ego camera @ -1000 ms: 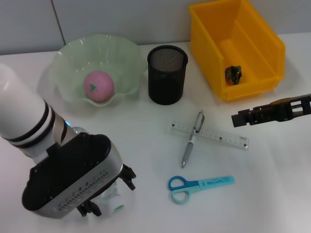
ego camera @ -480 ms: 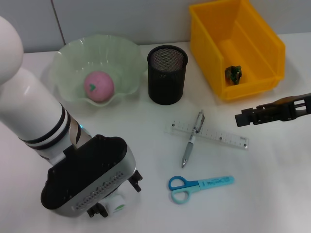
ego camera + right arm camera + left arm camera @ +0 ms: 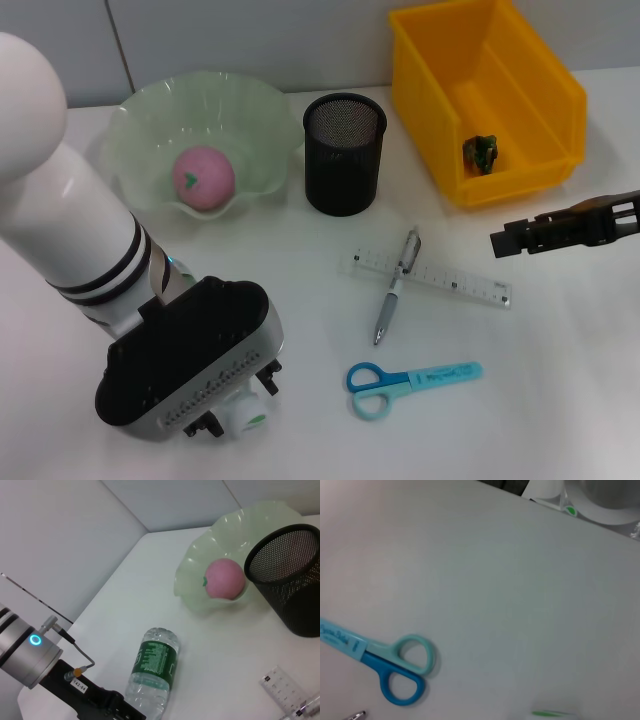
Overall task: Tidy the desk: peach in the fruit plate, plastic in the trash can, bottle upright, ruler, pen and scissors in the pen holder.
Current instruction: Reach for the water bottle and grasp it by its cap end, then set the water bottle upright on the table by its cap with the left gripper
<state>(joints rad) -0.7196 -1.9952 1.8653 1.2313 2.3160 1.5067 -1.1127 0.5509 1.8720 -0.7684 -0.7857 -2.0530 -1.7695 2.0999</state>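
Bottle (image 3: 152, 674) lies on its side on the white bench (image 3: 560, 380) at the near left, green label showing in the right wrist view; in the head view only its white cap end (image 3: 245, 420) peeks from beneath the left arm's wrist housing. The left gripper (image 3: 235, 400) is down at the bottle's cap end, and its jaws are spread, not pinching the bottle. The right gripper (image 3: 515, 240) hangs above the bench at the far right, just in front of the yellow trash can (image 3: 530, 175), and its jaws appear pressed together with nothing between them. The pink peach (image 3: 203, 177) sits in the pale green fruit plate (image 3: 150, 110) at the back left. A scrap of green plastic (image 3: 481, 152) lies inside the trash can. The black mesh pen holder (image 3: 343, 160) stands upright between plate and trash can, holding nothing that can be seen. In front of it the clear ruler (image 3: 460, 285) lies flat with the pen (image 3: 396, 286) resting across it. The blue scissors (image 3: 400, 385) lie closed on the bench, nearer than the ruler and apart from it.
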